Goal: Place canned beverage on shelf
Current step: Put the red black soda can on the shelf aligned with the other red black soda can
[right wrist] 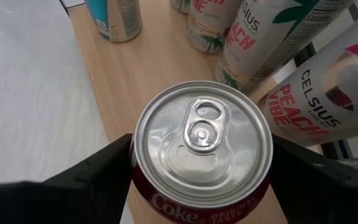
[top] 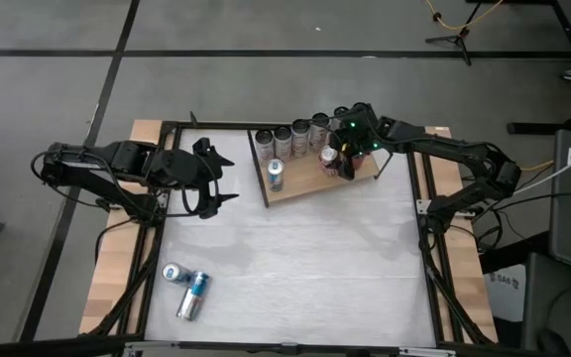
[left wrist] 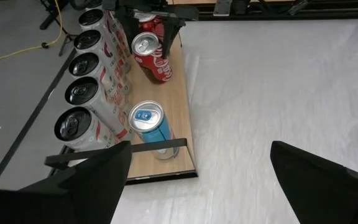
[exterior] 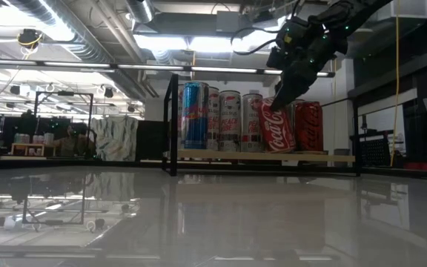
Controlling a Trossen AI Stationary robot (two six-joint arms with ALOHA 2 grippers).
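right gripper point(top: 343, 159): upper-right of the overhead frame, fingers hugging a tilted red cola can point(exterior: 278, 124) on the shelf point(top: 300, 185) | left gripper point(top: 216, 177): spread wide, idle at left | risk: leaning can might tip when freed, knocking neighbor cans point(top: 300, 134)

Bright ceiling strip lights point(exterior: 176, 41) flaring in low view, mirrored on glossy white tabletop point(exterior: 213, 215), even soft overhead light, faint shadows
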